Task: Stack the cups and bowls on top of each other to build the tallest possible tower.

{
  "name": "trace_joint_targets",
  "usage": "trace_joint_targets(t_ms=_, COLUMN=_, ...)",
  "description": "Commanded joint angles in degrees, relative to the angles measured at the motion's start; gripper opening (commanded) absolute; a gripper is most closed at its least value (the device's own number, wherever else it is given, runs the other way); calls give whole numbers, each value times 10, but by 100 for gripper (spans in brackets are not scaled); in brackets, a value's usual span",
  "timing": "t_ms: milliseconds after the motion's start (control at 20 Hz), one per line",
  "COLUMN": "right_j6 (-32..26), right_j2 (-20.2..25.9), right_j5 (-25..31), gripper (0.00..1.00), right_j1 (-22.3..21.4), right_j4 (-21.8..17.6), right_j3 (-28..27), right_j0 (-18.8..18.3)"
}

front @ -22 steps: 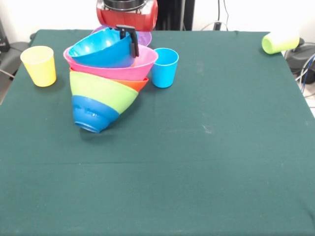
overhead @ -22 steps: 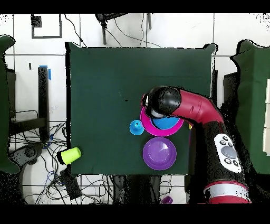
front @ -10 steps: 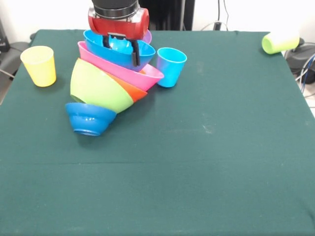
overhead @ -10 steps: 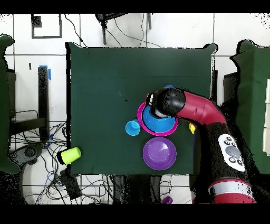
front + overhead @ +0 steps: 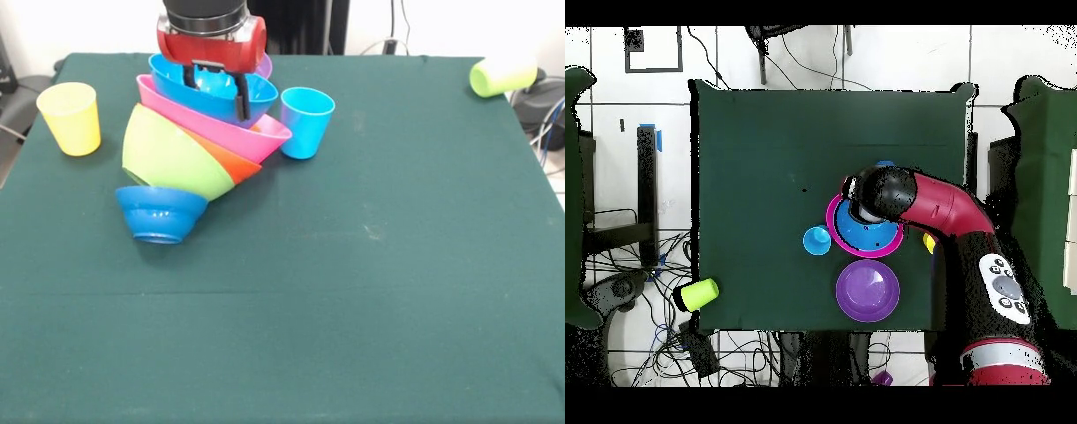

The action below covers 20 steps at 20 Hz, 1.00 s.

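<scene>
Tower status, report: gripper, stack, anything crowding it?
Gripper astride the light blue bowl's rim, open or shut unclear. Tower leaning hard. Light blue cup crowds the pink bowl.

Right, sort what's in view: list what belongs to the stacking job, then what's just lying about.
Job:
- tower, leaning: dark blue, lime green, orange-red, pink, light blue bowls
- purple bowl
- yellow cup
- light blue cup
- lime green cup, on its side
- gripper, astride the top bowl's rim

Lying about:
- cables on the floor
</scene>
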Motion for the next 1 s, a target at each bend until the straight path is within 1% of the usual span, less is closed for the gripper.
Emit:
trace_joint_targets(t_ms=50, right_j6=-48, right_j2=58, right_j5=20, gripper=100, right_j1=-2, right_j4=-30, right_j3=-42, right_j0=-1)
trace_joint_targets(t_ms=200, right_j6=-63, right_j2=66, right_j5=38, gripper=100, right_j1=-18, right_j4=-22, right_j3=-37, right_j0=-13)
trace_joint_targets(t_ms=400, right_j6=-84, right_j2=73, right_j5=84, gripper=100, right_j1=-69, right_j4=-13, right_j3=-27, right_j0=-27)
trace_joint_targets(t_ms=500, right_j6=-94, right_j2=72, right_j5=114, gripper=100, right_j1=-101, right_j4=-14, right_j3=-26, right_j0=-29)
trace_joint_targets(t_ms=650, right_j6=-105, right_j2=74, right_j5=154, gripper=100, right_j1=-133, right_j4=-15, right_j3=-31, right_j0=-35)
trace_joint_targets(t_ms=850, right_j6=-117, right_j2=86, right_j5=174, gripper=100, right_j1=-154, right_j4=-13, right_j3=-27, right_j0=-50)
trace_joint_targets(t_ms=1000, right_j6=-121, right_j2=93, right_j5=166, gripper=100, right_j1=-171, right_j4=-14, right_j3=-4, right_j0=-63)
